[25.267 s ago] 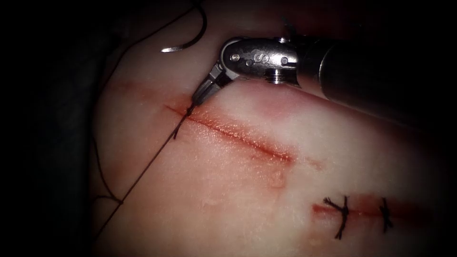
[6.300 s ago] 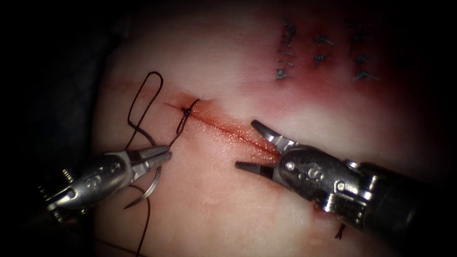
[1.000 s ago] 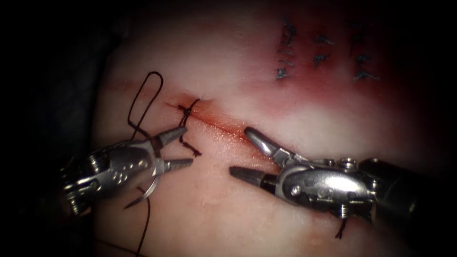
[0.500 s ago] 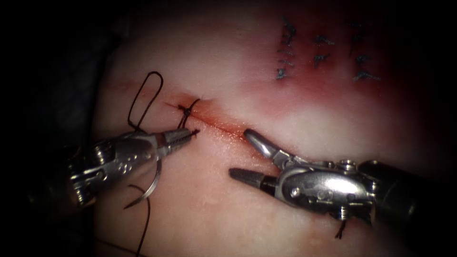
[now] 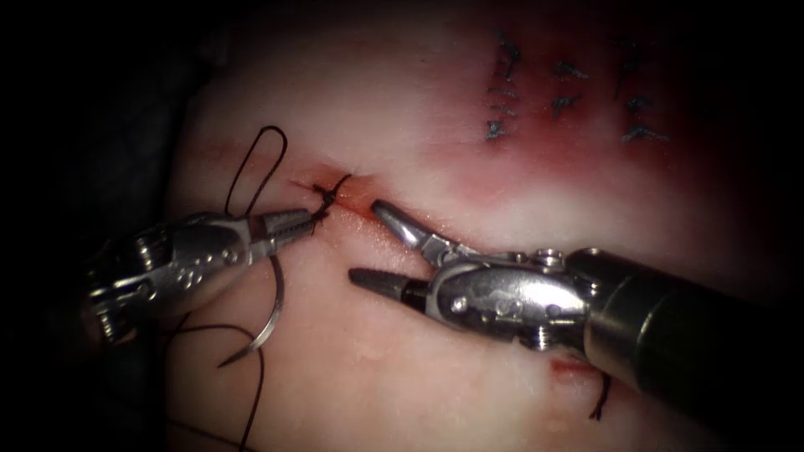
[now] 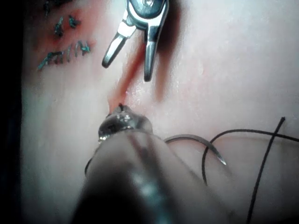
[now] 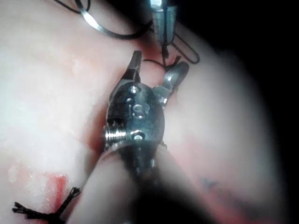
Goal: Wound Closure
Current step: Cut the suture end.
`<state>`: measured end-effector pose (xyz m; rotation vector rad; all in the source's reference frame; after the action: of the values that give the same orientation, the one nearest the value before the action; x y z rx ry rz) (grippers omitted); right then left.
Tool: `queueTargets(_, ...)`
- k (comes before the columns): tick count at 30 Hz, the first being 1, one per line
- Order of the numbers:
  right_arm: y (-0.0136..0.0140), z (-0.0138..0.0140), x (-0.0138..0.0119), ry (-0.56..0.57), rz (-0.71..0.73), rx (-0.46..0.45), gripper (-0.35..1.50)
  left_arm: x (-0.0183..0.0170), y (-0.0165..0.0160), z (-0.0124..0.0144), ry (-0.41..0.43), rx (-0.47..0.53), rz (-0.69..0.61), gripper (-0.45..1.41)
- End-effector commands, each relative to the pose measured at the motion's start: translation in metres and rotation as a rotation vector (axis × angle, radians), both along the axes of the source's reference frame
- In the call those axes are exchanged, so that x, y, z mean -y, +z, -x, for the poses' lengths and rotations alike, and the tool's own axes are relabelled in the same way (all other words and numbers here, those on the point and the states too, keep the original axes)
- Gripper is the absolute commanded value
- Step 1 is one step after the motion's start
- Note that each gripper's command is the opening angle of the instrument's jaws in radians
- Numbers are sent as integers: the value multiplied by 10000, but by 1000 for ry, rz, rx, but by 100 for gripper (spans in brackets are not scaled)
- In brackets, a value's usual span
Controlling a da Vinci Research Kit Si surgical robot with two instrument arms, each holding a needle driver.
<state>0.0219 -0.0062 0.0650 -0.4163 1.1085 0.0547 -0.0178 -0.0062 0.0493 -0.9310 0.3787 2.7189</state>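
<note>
Nearest: a cut end of thread (image 5: 598, 407) sticks up from the tissue (image 5: 402, 393) on the right, by the red end of another, stitched cut.
Needle (image 5: 266, 322) lies free on the tissue, left of the cut (image 5: 394, 222), not in tissue, neither tool holds it. Its thread (image 5: 251, 393) trails toward the near edge.
Right tool (image 5: 367, 243): jaws apart, holds nothing, one jaw on the cut line, the other over the tissue just near of it.
Left tool (image 5: 311, 219): jaws together, clamped on the short thread tail by the knot (image 5: 327, 194) at the cut's left end.
A loop of thread (image 5: 255, 163) lies on the tissue left of the knot.
Far right: rows of older stitches (image 5: 569, 92) in a red-stained patch.
</note>
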Motion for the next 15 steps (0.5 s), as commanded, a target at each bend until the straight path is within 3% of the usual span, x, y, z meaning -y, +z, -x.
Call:
queueTargets(1, 12, -14, -10, -3, 1, 6, 148, -8, 5, 5, -2, 3, 2, -35)
queueTargets(15, 30, -61, -28, -31, -10, -3, 148, -7, 1, 4, 21, 68, 3, -35)
